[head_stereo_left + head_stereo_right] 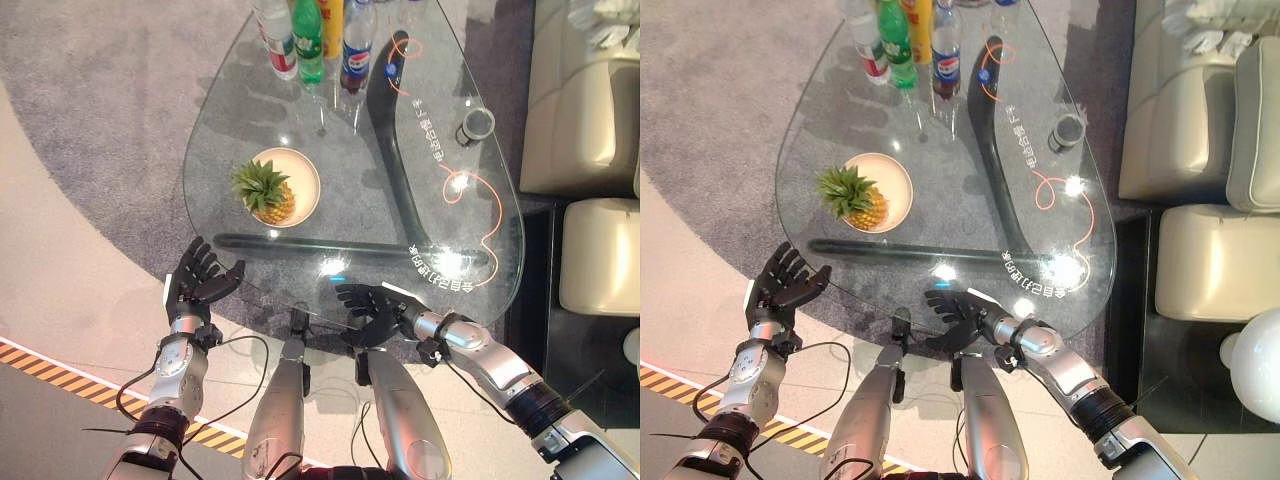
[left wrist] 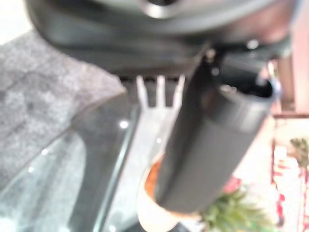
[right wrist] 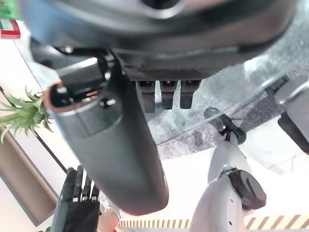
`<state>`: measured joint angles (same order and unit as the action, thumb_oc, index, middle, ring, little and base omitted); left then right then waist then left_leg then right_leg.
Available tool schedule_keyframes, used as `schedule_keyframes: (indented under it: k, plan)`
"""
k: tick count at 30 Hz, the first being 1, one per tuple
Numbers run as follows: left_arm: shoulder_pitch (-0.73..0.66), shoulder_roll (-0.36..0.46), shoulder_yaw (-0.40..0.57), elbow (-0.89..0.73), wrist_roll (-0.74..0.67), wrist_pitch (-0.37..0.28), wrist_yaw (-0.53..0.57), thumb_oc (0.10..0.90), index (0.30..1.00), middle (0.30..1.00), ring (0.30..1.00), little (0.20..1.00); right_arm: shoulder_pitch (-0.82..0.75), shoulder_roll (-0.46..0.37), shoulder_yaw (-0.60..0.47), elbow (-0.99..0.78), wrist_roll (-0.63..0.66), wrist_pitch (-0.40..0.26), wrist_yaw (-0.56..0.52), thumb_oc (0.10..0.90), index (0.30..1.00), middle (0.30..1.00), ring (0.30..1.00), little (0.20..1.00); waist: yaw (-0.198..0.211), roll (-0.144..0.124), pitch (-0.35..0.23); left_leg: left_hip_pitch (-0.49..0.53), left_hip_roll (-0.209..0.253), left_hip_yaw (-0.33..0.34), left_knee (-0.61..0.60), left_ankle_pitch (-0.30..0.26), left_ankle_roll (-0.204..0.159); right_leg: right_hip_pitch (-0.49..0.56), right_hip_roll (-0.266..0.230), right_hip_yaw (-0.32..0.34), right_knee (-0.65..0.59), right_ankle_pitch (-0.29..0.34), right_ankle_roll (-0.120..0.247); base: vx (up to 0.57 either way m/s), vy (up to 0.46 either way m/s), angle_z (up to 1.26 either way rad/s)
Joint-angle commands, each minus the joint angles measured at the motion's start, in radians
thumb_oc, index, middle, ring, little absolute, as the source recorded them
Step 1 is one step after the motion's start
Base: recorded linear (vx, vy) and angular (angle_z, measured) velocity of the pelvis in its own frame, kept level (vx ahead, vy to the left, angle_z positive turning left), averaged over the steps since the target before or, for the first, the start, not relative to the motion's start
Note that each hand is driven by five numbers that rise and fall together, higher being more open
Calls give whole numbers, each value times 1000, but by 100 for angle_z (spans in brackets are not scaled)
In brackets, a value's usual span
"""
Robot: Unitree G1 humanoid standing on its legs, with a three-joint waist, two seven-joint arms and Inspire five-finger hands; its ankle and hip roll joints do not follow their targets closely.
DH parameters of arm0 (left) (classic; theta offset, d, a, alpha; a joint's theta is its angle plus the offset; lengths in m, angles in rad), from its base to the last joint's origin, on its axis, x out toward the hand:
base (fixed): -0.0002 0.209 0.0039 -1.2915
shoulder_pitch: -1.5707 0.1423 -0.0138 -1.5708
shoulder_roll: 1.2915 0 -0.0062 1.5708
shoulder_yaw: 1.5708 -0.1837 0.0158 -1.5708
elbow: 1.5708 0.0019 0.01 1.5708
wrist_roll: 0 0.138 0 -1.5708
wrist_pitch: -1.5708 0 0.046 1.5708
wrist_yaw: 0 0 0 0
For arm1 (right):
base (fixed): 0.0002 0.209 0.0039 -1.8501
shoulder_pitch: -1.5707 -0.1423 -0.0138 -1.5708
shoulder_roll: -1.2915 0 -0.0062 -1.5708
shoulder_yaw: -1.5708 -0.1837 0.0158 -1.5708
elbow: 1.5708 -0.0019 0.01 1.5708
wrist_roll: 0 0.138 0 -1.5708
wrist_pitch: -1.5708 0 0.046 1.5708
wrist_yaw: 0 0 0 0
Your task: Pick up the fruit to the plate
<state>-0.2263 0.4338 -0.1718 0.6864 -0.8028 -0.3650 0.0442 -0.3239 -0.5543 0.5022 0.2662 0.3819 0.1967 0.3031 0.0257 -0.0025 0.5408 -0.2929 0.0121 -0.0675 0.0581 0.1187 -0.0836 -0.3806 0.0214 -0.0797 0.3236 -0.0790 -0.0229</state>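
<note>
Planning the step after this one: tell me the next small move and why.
Probably none toward the fruit: the pineapple already lies on the plate on the glass table. The left hand and right hand hang open at the near edge, holding nothing. I would lower both away from the table.

Head stereo overhead; wrist cameras close

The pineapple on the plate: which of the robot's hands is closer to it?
Left. The left hand is open just off the table edge nearest the pineapple; the right hand is open farther along that edge.
</note>
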Motion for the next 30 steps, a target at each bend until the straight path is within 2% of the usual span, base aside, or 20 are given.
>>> schedule_keyframes:
  k: [1,6,7,10,17,20,21,23,25,27,28,30]
  plan:
    - [40,-6,66,-39,2,-18,-39,800,900,900,900,900,70,12,-14,-61,-11,-72,41,800,900,900,900,900,-16,-16,-77,6,-55,-23,40,-42,9,99,-22,-19,-162,58,52,22,-18,4]
    - [113,-59,44,-19,36,40,-68,800,900,900,900,900,160,45,-49,-15,-26,-79,42,800,900,900,900,900,-8,-23,-139,83,-53,-36,-7,-41,6,199,-27,-26,-226,67,58,33,-26,9]
    - [143,-75,38,-14,46,61,-88,800,900,900,900,900,197,62,-61,5,-24,-76,40,800,900,900,900,900,-5,-25,-168,122,-52,-40,-31,-41,4,243,-30,-30,-253,72,64,62,-21,18]
    - [178,-91,40,-10,66,100,-114,800,900,900,900,900,234,84,-76,32,-46,-65,47,800,900,900,900,900,-3,-25,-198,155,-49,-40,-51,-41,4,279,-32,-31,-272,76,67,44,4,7]
    - [260,-141,29,88,153,261,-180,800,900,900,900,900,327,169,-118,186,-65,-25,17,800,900,900,900,900,-2,-21,-327,249,-40,-35,-79,-53,7,385,-36,-38,-317,79,72,93,18,4]
    - [266,-155,26,126,150,285,-187,800,900,900,900,900,332,187,-129,238,-60,-16,-4,800,900,900,900,900,-4,-20,-346,266,-36,-29,-82,-59,9,401,-37,-38,-326,80,74,58,21,5]
    - [267,-175,20,191,153,321,-218,800,900,900,900,900,328,214,-147,349,-46,-33,-30,800,900,900,900,900,-5,-18,-369,287,-34,-23,-86,-67,11,425,-38,-38,-337,80,76,44,27,2]
    - [265,-182,14,230,143,331,-235,800,900,900,900,900,321,225,-158,419,-41,-57,-57,800,900,900,900,900,-5,-16,-380,299,-33,-21,-90,-70,13,436,-38,-36,-343,80,77,47,26,3]
    - [259,-201,15,325,136,342,-253,800,900,900,900,900,309,250,-183,550,-23,-118,-116,800,900,900,900,900,-8,-12,-399,322,-30,-12,-99,-78,17,456,-40,-33,-357,84,82,39,31,2]
    - [252,-210,20,386,117,356,-256,800,900,900,900,900,304,270,-209,619,25,-143,-202,800,900,900,900,900,-10,-11,-412,331,-31,-5,-100,-84,19,464,-43,-29,-366,87,85,13,17,0]
    - [251,-211,22,394,112,358,-255,800,900,900,900,900,303,272,-212,627,14,-137,-194,800,900,900,900,900,-11,-10,-412,332,-31,-4,-100,-85,19,465,-43,-29,-367,88,85,31,44,-2]
    - [242,-232,49,476,80,380,-235,800,900,900,900,900,299,299,-254,721,47,-165,-272,800,900,900,900,900,-16,-7,-426,345,-30,8,-105,-94,24,476,-46,-23,-381,94,90,33,49,-4]
